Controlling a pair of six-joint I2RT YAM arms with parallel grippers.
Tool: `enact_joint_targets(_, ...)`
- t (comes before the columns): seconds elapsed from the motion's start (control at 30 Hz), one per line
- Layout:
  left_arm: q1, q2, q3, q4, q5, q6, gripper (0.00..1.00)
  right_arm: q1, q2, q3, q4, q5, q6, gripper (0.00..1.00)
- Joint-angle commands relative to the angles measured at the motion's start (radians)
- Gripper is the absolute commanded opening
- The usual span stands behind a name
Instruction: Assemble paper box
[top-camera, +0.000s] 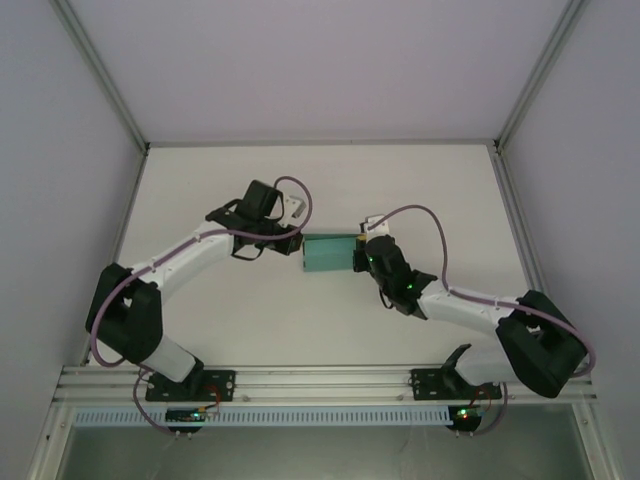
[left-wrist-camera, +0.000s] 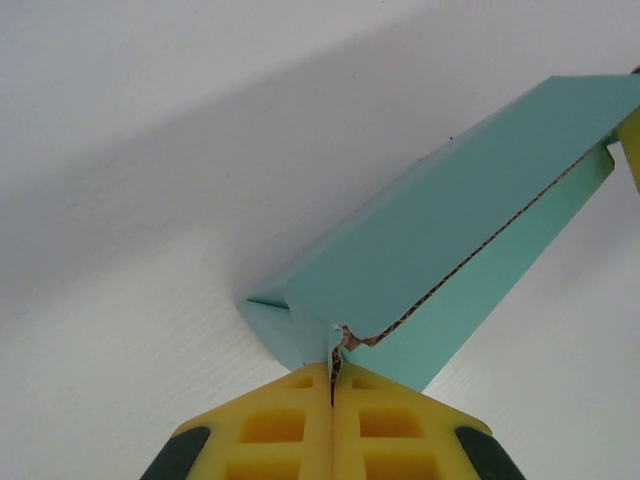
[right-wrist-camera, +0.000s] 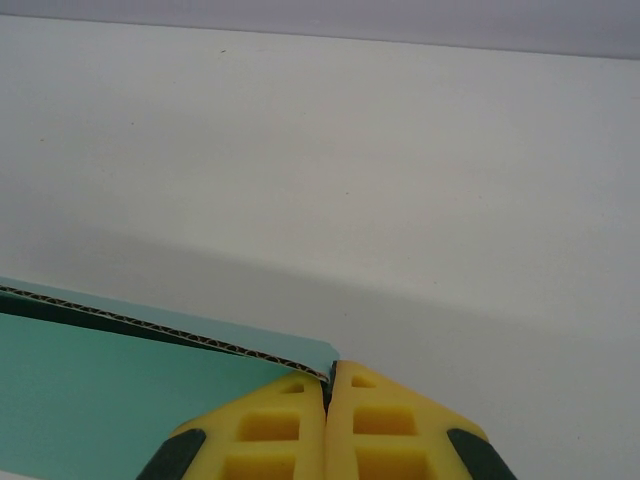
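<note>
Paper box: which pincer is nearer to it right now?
Neither: both touch the paper box. The left pincer is shut on its left end, the right pincer on its right end.

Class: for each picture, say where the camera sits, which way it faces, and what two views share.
Top: above and behind, looking down on the table; both arms show, left gripper and right gripper on the paper box.
Left wrist: on that arm, facing along its gripper at the paper box's corner.
Right wrist: on that arm, facing past its gripper across the table.
Shared: all show the paper box.
</note>
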Motion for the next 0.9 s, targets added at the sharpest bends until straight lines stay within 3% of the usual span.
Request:
enact_joint_targets(0.0,-0.006,0.017,0.066,-0.004,0.064,-0.129,0.0,0.032,0.031,-0.033,0.004,0.029,0.028,0.0)
enact_joint_targets(0.4,0.007,0.059,0.135,-0.063,0.111,-0.228,0.0,0.093,0.082,-0.051,0.024,0.106,-0.002,0.0)
enact_joint_targets(0.57,0.041,0.065,0.128,-0.037,0.245,-0.256,0.0,0.095,0.103,-0.065,0.044,0.107,-0.027,0.0)
enact_joint_targets(0.87,0.076,0.083,0.14,-0.056,0.329,-0.276,0.0,0.103,0.137,-0.061,0.038,0.12,-0.096,0.0)
